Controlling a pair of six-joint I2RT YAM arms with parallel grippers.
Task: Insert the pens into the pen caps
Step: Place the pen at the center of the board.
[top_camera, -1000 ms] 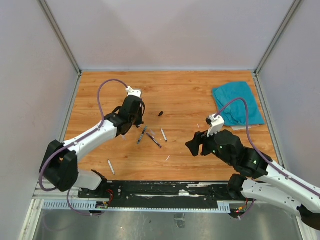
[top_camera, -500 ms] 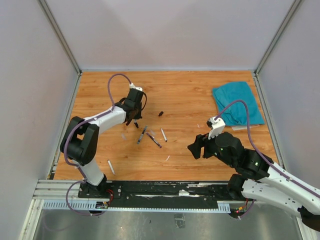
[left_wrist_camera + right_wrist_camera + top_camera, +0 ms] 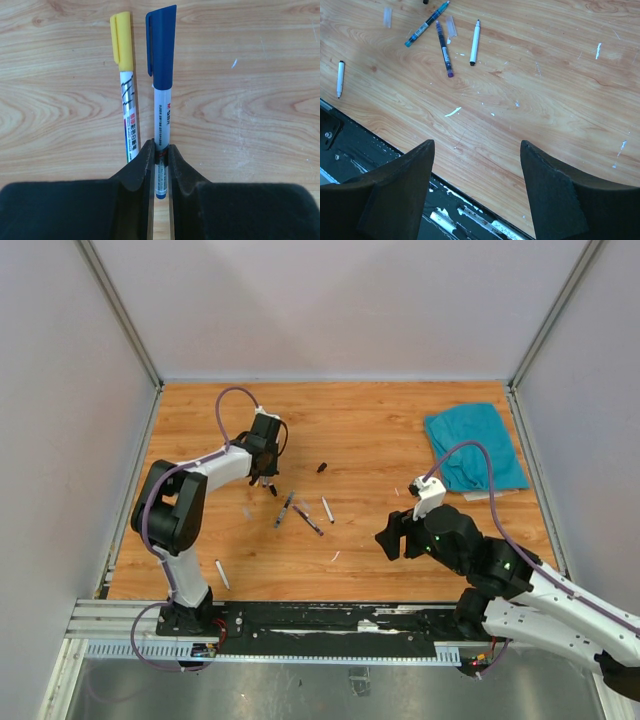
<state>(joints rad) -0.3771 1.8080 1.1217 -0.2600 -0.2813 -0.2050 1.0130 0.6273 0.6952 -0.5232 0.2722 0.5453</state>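
Over on the left, the left gripper (image 3: 160,150) pinches a blue-capped pen (image 3: 162,95) by its barrel, just beside a yellow-capped pen (image 3: 126,90). Right gripper (image 3: 476,150) hangs spread, holding nothing. Looks like set-down; next, let go and fetch an uncapped pen (image 3: 443,47).

We count six pens (image 3: 308,520), one blue-capped pen (image 3: 161,95), one yellow-capped pen (image 3: 127,100), four loose pens (image 3: 444,48) apart from those, two stray dark caps (image 3: 322,467), one teal cloth (image 3: 475,445).
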